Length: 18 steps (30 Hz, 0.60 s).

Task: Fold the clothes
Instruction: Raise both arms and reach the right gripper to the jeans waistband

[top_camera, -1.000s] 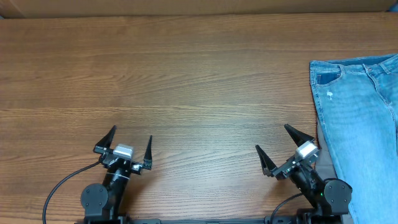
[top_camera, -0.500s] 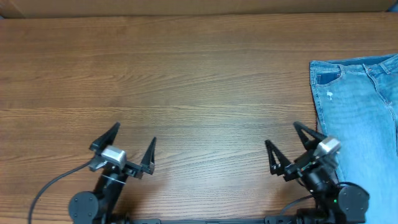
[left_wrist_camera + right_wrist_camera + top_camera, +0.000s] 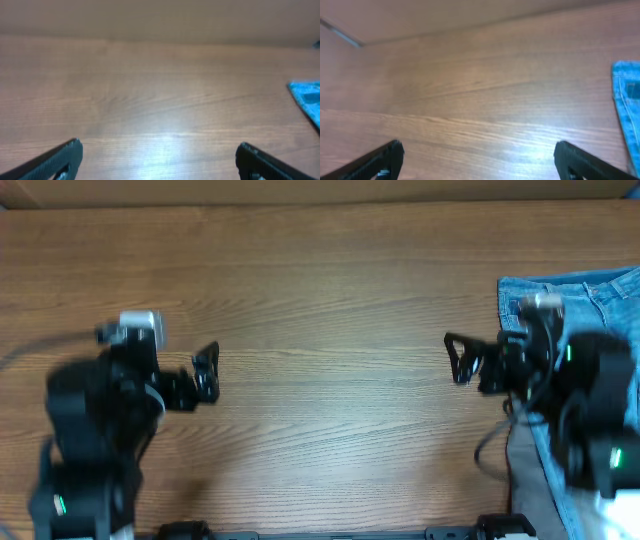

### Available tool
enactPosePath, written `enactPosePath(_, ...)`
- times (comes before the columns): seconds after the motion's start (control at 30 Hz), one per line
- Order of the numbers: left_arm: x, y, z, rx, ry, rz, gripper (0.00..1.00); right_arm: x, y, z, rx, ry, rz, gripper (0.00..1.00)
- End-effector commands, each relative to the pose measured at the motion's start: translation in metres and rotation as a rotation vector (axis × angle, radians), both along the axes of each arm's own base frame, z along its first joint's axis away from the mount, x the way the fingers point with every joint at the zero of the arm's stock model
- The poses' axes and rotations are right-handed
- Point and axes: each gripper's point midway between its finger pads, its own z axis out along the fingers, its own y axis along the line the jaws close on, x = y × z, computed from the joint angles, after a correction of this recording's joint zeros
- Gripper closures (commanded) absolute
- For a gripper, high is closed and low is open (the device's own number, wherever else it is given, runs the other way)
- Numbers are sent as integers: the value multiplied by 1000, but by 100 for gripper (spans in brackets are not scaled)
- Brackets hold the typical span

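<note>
We keep our left gripper (image 3: 206, 373) and right gripper (image 3: 456, 360) spread wide and empty, ready to grasp. The jeans (image 3: 612, 295) lie flat just right of the right gripper, far from the left.

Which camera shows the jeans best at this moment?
Overhead: it shows the widest stretch of the jeans on the right side, though the right arm covers part. Both wrist views catch only a blurred blue corner at their right edge.
</note>
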Motion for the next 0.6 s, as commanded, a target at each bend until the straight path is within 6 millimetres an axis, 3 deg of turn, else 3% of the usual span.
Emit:
enactPosePath(0.0, 21, 2, 6, 45, 97, -19, 0, 26, -5, 25, -94, 17, 44, 0)
enactPosePath(0.17, 45, 2, -12, 69, 258, -59, 0, 44, 8, 21, -38, 145, 101, 0)
enactPosePath(0.3, 53, -15, -32, -17, 346, -129, 0, 63, 6, 4, -31, 189, 76, 0)
enactPosePath(0.43, 53, -19, -52, -46, 432, -146, 0, 99, -38, -41, -106, 309, -236, 0)
enactPosePath(0.57, 52, -19, -60, -50, 471, -146, 0, 131, -69, -88, -184, 380, -412, 0)
